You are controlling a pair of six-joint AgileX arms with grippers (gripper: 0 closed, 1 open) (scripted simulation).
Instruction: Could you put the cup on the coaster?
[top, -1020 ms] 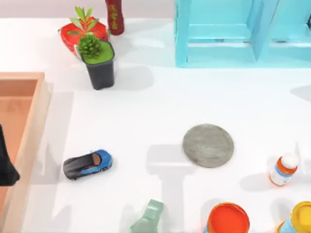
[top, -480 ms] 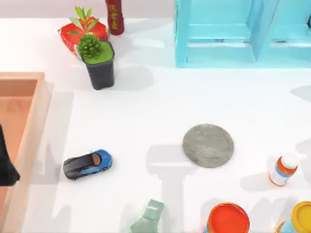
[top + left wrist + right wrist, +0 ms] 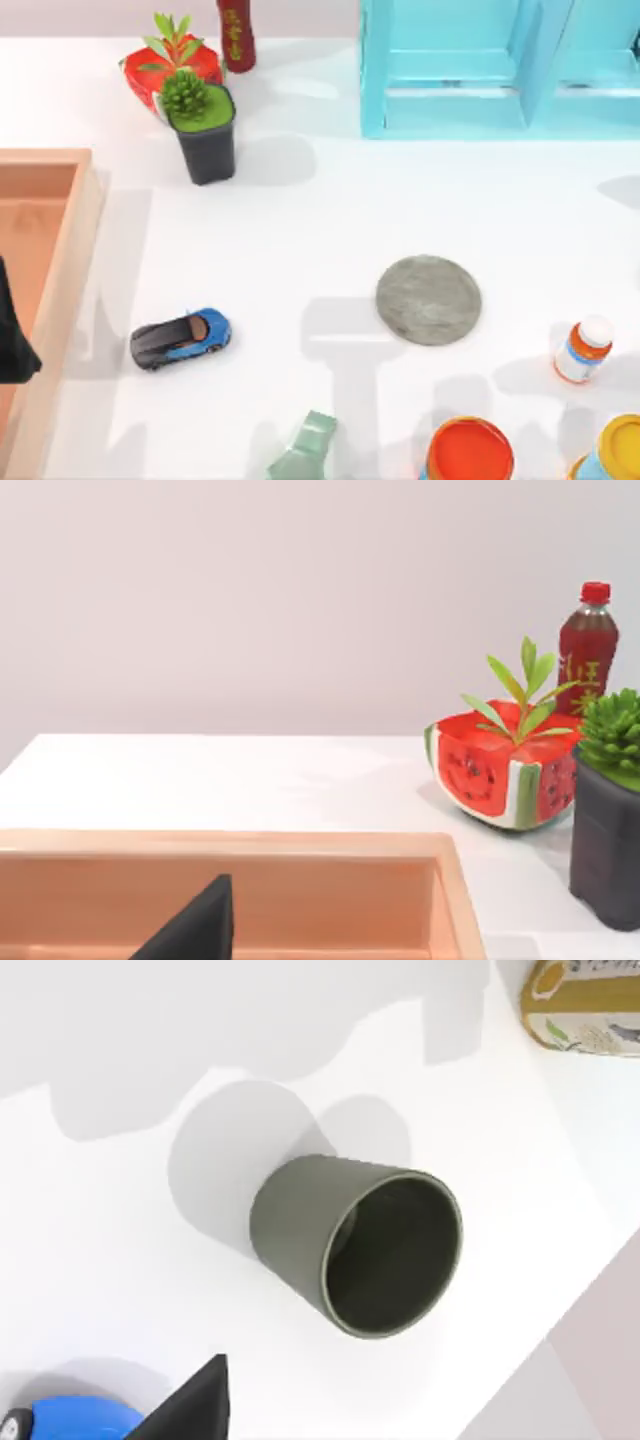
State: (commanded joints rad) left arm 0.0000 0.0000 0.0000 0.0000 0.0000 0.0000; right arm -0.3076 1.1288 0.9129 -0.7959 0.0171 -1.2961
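Right of centre on the white table (image 3: 300,230), the coaster (image 3: 428,299) is lying flat and bare, a mottled grey disc with a small orange-and-white bottle (image 3: 582,349) to its right and an orange can lid (image 3: 469,452) nearer the front edge. Under the right wrist camera the cup (image 3: 355,1243) is standing upright on the white surface, dull olive-green, its open mouth showing; a dark fingertip (image 3: 190,1405) is sitting at the edge of that view, apart from the cup, so whether the right gripper's fingers are wide or narrow cannot be told. At the left edge of the table, the left arm (image 3: 14,335) is resting over the wooden tray (image 3: 62,260); its finger spread cannot be told either. A blue toy car (image 3: 180,338) is sitting left of the coaster, well apart from it. Far left, a black plant pot (image 3: 207,135), a watermelon-shaped planter (image 3: 502,770) and a red bottle (image 3: 236,32) are standing together.
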